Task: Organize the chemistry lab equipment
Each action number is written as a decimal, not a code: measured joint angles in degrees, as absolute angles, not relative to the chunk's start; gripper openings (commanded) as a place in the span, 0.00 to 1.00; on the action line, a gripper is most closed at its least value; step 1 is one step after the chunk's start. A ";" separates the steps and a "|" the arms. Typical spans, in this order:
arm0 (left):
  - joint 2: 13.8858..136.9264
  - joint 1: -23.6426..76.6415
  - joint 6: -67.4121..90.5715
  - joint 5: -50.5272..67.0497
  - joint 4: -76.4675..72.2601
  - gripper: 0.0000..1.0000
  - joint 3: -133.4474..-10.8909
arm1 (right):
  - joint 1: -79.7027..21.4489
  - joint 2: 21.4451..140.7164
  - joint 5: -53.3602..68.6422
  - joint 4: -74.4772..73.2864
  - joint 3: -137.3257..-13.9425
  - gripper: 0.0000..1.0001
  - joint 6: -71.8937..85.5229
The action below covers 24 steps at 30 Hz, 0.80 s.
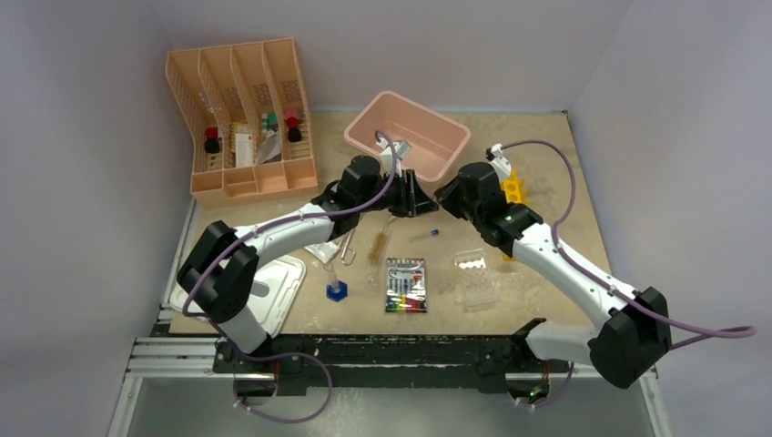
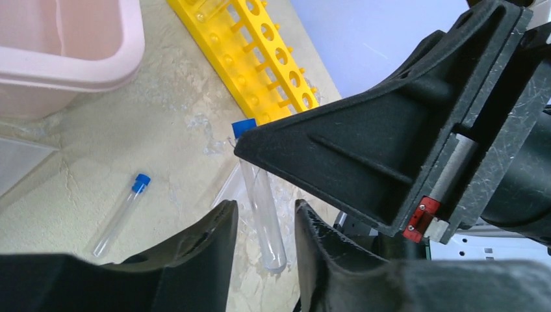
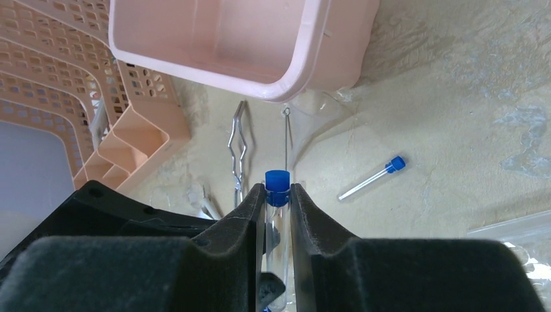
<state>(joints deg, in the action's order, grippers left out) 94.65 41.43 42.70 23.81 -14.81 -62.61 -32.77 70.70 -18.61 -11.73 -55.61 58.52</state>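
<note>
Two arms, left arm (image 1: 273, 237) and right arm (image 1: 564, 264), meet over the middle of the bench (image 1: 537, 300). Organizer (image 1: 185, 100) at far left corner, small items in its slots. Bin (image 1: 428, 118) at far edge, centre. White tray (image 1: 278, 282) at near left corner, partly hidden by left arm. Right end effector (image 3: 278, 192) clamped on held tube (image 3: 277, 179) just under its blue cap. Left end effector (image 2: 265, 211) part open, fingers either side of that tube's round bottom end, gap showing on both sides, no grip. Yellow rack (image 1: 514, 191) toward right edge, far half, mostly behind right arm. Clear rack (image 1: 476, 278) toward near edge, right of centre. Packet (image 1: 406, 284) just left of it. Brush (image 1: 376, 248) and tongs (image 1: 348, 248) side by side, left of centre. Cylinder (image 1: 337, 289) upright beside tray, toward near edge. Loose tube (image 1: 426, 235) flat on bench, centre, between brush and clear rack, apart from both.
</note>
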 measured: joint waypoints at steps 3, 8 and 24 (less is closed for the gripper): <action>94.94 41.43 42.81 23.92 -15.40 0.19 -62.81 | -32.53 69.78 -18.39 -12.25 -55.64 0.22 58.52; 95.35 41.43 42.19 24.38 -14.90 0.09 -63.46 | -32.10 69.34 -18.02 -12.95 -56.03 0.22 58.54; 97.14 41.32 36.95 27.42 -11.05 0.02 -67.11 | -31.03 68.55 -15.42 -13.78 -56.03 0.23 58.92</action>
